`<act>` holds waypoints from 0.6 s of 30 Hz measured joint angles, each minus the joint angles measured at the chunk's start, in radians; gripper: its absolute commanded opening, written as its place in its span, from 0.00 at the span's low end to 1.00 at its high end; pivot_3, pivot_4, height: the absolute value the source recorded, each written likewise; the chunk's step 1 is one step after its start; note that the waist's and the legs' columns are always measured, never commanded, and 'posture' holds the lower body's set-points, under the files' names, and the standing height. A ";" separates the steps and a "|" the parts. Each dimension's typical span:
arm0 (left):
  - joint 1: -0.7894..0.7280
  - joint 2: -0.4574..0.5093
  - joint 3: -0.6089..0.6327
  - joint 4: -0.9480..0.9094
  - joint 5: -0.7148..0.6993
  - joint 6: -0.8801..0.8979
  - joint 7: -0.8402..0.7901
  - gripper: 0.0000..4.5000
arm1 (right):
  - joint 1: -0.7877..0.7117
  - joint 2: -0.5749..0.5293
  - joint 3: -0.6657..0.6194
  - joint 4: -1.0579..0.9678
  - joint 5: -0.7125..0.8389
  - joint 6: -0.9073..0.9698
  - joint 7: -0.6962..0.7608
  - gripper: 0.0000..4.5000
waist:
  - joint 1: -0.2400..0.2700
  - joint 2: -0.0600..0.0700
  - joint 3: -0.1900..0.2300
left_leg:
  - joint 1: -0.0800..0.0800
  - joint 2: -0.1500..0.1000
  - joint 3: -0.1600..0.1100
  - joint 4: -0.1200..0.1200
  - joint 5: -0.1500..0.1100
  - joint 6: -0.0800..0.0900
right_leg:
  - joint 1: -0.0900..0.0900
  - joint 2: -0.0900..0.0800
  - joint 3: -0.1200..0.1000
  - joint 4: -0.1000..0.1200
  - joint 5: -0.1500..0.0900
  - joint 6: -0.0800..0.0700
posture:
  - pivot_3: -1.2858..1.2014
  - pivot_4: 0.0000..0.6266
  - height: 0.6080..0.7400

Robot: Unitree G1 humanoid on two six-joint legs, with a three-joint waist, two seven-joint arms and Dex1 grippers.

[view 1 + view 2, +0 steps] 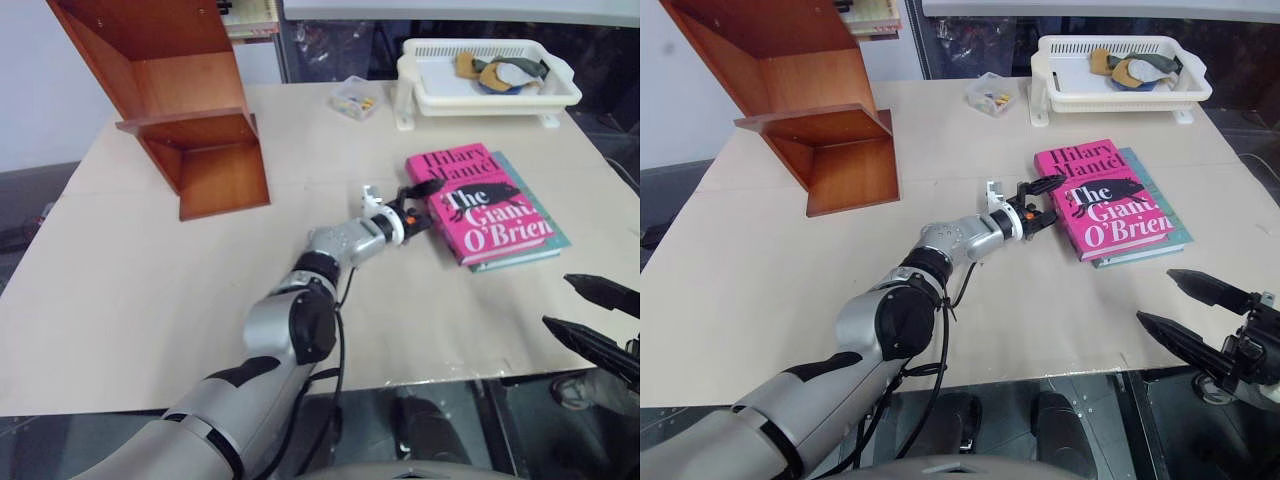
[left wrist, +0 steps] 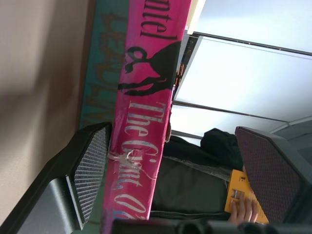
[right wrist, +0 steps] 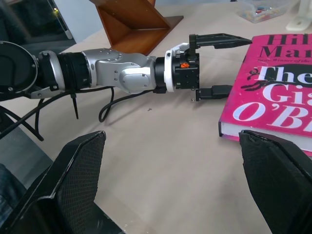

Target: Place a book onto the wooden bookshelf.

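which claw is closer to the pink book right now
Left. The left claw is open at the pink book's near edge, one finger over the cover and one alongside the spine. The right claw, also open, hangs over the table near its front edge, well short of the book.

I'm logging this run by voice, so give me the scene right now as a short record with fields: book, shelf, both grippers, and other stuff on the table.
book: pink book lies flat on a teal book, on the table
bookshelf: wooden bookshelf stands at the far left of the table, apart from the book
left gripper: left gripper open, fingers straddling the pink book's near edge, not closed
right gripper: right gripper open, over the near right table corner
other: white basket; small clear box
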 measured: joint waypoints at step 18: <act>-0.010 -0.003 -0.014 0.042 0.065 -0.070 -0.033 0.28 | 0.017 0.004 0.000 -0.004 -0.017 -0.024 -0.007 1.00 | -0.002 0.000 -0.001 | 0.001 0.000 0.001 0.000 0.000 0.000 | 0.001 0.000 0.001 0.001 0.000 0.000 | 0.52 0.24 1.00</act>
